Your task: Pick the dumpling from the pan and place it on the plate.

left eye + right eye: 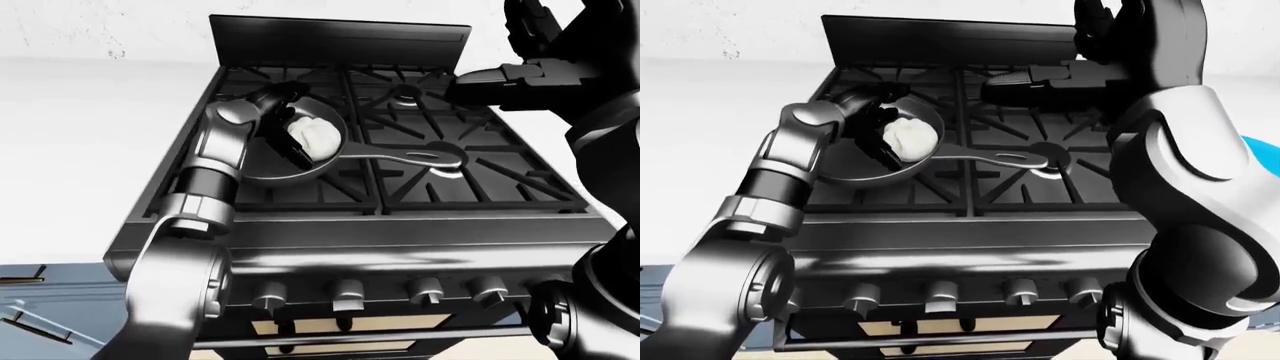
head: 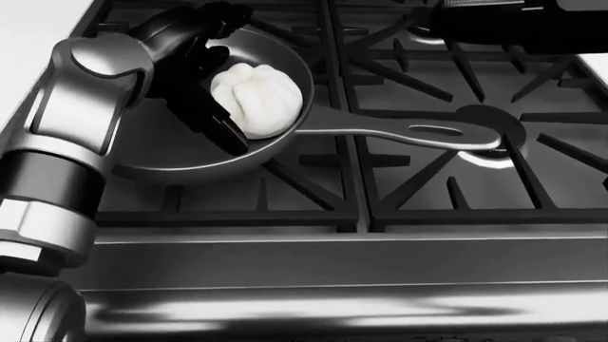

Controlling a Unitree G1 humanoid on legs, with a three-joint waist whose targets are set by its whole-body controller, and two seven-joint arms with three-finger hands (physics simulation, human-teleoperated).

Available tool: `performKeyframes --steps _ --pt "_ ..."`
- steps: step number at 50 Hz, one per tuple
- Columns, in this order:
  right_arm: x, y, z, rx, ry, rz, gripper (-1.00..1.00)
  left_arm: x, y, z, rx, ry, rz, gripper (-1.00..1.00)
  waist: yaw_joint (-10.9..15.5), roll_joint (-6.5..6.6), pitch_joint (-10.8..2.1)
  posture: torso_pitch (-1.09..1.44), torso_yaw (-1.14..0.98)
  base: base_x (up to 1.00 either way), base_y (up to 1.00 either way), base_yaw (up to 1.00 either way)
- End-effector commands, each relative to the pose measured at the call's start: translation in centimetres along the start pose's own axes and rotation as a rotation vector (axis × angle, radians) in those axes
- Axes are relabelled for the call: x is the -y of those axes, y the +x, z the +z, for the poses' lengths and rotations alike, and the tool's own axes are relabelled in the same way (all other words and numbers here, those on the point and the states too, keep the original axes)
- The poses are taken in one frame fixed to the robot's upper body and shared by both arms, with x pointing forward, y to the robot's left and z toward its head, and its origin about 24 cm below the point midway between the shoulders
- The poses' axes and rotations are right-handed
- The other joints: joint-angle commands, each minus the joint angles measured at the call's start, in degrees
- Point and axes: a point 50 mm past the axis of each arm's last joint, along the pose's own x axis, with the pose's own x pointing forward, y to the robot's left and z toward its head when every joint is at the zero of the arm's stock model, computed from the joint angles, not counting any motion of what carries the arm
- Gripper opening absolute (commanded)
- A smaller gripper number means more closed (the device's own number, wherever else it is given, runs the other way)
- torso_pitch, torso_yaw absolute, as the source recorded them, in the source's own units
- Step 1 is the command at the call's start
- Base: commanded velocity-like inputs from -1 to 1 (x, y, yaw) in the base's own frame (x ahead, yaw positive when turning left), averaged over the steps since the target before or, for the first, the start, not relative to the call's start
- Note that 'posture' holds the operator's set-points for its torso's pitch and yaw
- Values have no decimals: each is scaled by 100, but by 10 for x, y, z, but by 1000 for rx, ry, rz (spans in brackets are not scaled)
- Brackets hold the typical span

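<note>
A white pleated dumpling (image 2: 256, 100) lies in a dark round pan (image 2: 180, 167) on the stove's left burner grate, in the head view's upper left. The pan's handle (image 2: 408, 132) points right. My left hand (image 2: 217, 96) is inside the pan, its black fingers (image 2: 220, 128) open and lying against the dumpling's left side, not closed round it. My right hand (image 1: 485, 79) hovers open and flat over the upper right burner, holding nothing. No plate shows clearly.
The black stove grates (image 2: 447, 178) fill the head view, with a steel front ledge (image 2: 333, 256) below. Knobs (image 1: 345, 292) line the stove front. White counter (image 1: 90, 150) lies to the left. A pale blue shape (image 1: 1265, 161) peeks past my right arm.
</note>
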Motion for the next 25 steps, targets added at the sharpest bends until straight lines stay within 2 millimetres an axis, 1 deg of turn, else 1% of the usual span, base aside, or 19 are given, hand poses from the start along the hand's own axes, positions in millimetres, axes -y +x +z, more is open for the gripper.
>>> performKeyframes --steps 1,3,4,5,15,21,22,25 --pt "2 -1 13 72 6 -12 100 -10 -7 25 84 42 45 97 3 -5 -166 0 0 0 0 0" --pt "1 -1 14 72 6 -11 100 -11 -7 25 87 41 49 95 3 -5 -167 0 0 0 0 0" --pt "1 -1 14 71 5 -12 100 -11 -7 25 88 41 50 91 3 -4 -168 0 0 0 0 0" --pt "1 -1 14 72 5 -11 100 -11 -8 27 90 44 52 73 1 -3 -169 0 0 0 0 0" --pt "2 -2 14 73 5 -12 100 -10 -7 27 93 44 51 71 5 -4 -172 0 0 0 0 0" --pt "2 -2 14 74 5 -11 100 -8 -7 22 89 49 50 69 5 -2 -177 0 0 0 0 0" --pt "2 -2 14 73 5 -11 100 -8 -7 23 90 51 50 63 5 0 -177 0 0 0 0 0" --pt "2 -1 13 71 4 -10 100 -7 -7 23 92 59 49 65 6 2 -179 0 0 0 0 0"
